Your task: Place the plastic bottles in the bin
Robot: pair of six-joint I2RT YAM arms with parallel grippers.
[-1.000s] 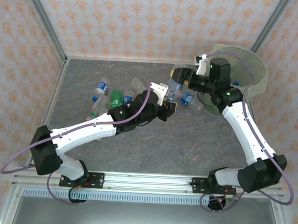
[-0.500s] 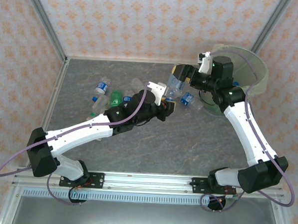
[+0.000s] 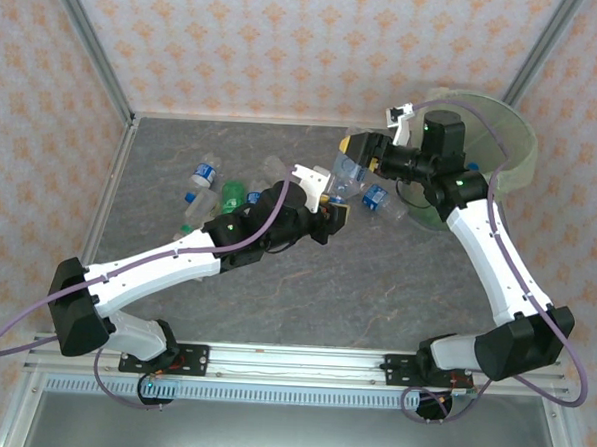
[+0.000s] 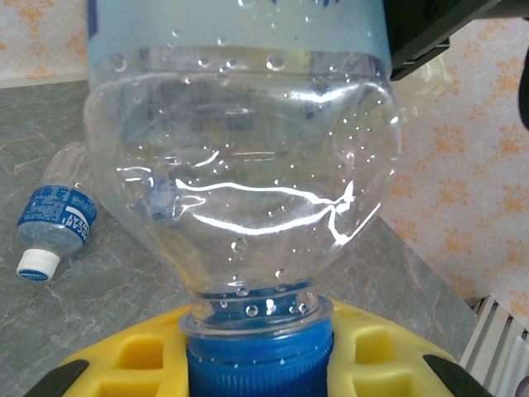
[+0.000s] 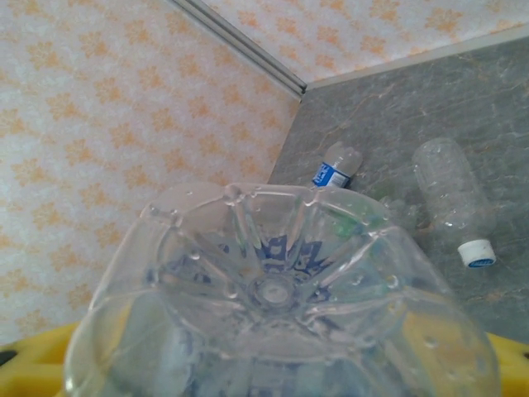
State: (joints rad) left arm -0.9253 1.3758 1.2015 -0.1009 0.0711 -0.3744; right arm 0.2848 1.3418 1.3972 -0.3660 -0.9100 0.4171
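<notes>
On the far left part of the grey table (image 3: 376, 278), loose plastic bottles are scattered close together: a blue-labelled bottle (image 3: 203, 172), a green bottle (image 3: 234, 194) and a clear bottle (image 3: 275, 167). Right of them, the left gripper (image 3: 333, 205) is seen with its jaws pinched on the blue cap (image 4: 259, 364) of a held bottle (image 3: 348, 176), which is kept clear of the table. In the left wrist view the cap is clamped between yellow pads (image 4: 132, 356), and the clear, droplet-covered body rises above it. A small bottle (image 3: 375, 197) with a blue label lies on the table just right of the held one, toward the bin. The ribbed base of the held bottle is set between the fingers of the right gripper (image 3: 358, 155). Yellow is seen on both sides of that base in the right wrist view, but whether the jaws press on it cannot be told. At the far right corner stands the pale-green bin (image 3: 523, 145), apart from the held bottle.
</notes>
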